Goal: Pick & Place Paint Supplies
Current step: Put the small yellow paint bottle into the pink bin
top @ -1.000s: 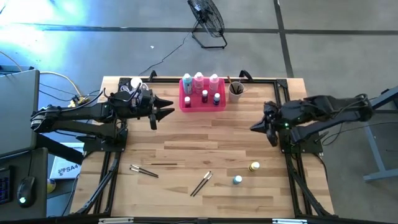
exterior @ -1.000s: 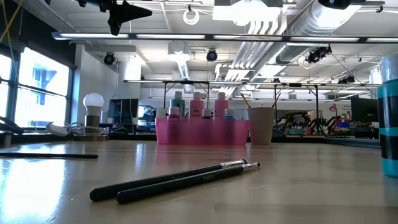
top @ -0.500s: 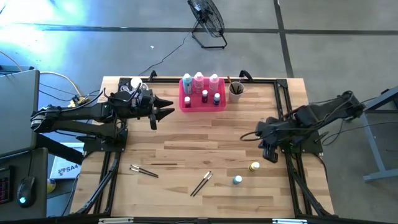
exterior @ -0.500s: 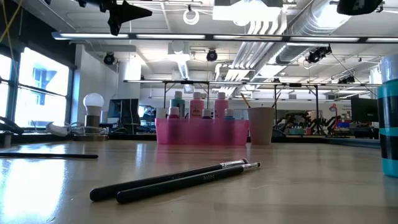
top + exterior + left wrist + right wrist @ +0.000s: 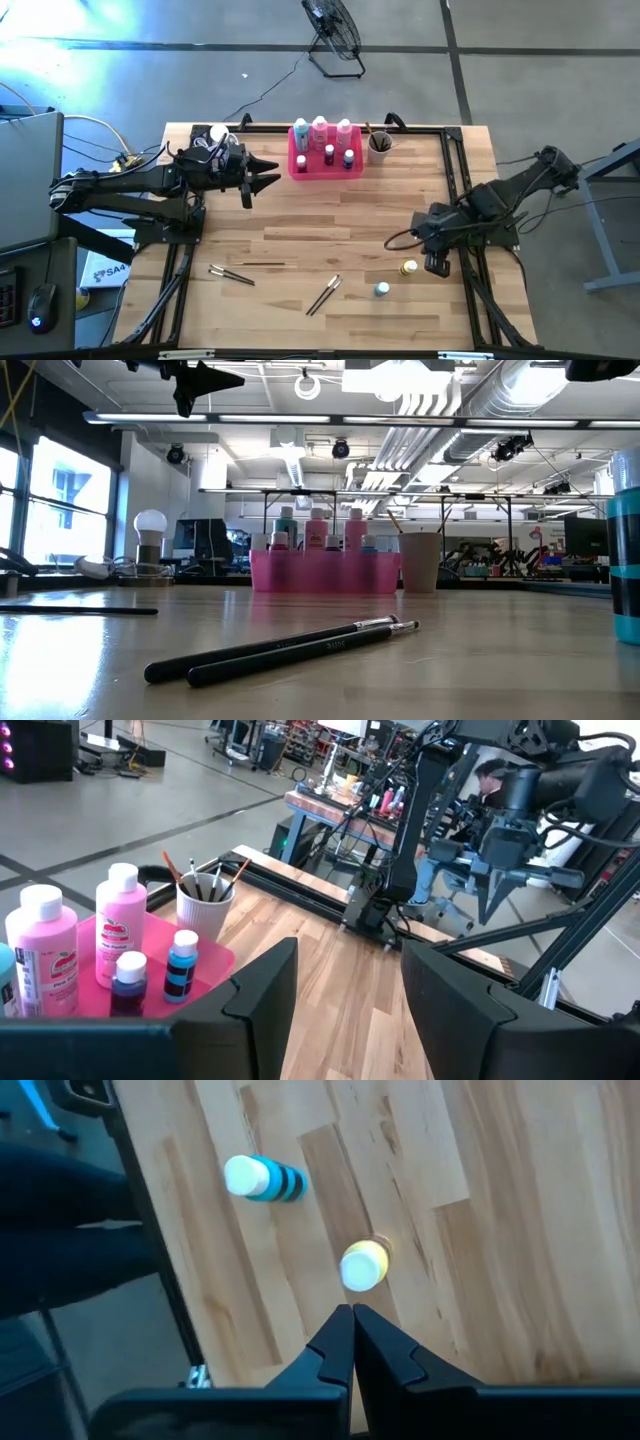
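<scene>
Right gripper [image 5: 432, 262] dropped toward lower right, fingers pinched shut, empty, just beside the yellow bottle [image 5: 409, 268].

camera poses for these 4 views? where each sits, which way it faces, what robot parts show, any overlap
High: overhead, straight down; both arms, left hand open, right hand shut by the yellow bottle.
Low: table height, level across brushes to the pink tray; only arm parts at the top edge.
Left wrist: looks past its fingers at tray, cup and right arm.
Right wrist: looks down past shut fingers at yellow and teal bottle.
Shared: tray in high, low, left wrist; both bottles in high and right wrist.
</scene>
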Action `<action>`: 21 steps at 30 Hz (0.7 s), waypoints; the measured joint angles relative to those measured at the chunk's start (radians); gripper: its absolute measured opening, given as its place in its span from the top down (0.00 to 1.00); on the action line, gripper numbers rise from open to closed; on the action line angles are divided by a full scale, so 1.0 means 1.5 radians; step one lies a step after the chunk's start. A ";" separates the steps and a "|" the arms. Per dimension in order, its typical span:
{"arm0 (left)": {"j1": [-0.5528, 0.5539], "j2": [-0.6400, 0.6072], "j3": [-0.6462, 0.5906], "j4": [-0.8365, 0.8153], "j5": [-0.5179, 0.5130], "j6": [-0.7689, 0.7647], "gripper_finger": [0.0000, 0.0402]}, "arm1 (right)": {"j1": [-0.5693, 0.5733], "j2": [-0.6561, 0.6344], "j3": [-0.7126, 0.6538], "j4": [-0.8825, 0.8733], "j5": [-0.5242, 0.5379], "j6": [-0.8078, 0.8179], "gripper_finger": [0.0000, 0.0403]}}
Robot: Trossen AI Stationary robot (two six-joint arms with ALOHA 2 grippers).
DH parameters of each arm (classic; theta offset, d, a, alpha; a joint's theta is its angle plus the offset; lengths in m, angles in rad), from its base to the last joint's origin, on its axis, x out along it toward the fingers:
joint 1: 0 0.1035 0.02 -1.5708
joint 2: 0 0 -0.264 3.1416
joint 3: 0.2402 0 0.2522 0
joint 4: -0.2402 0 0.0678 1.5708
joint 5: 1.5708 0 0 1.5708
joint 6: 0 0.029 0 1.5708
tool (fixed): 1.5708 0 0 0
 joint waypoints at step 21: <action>0.000 0.000 0.000 0.000 -0.017 0.000 0.56 | 0.104 0.125 -0.001 0.006 0.072 -0.002 1.00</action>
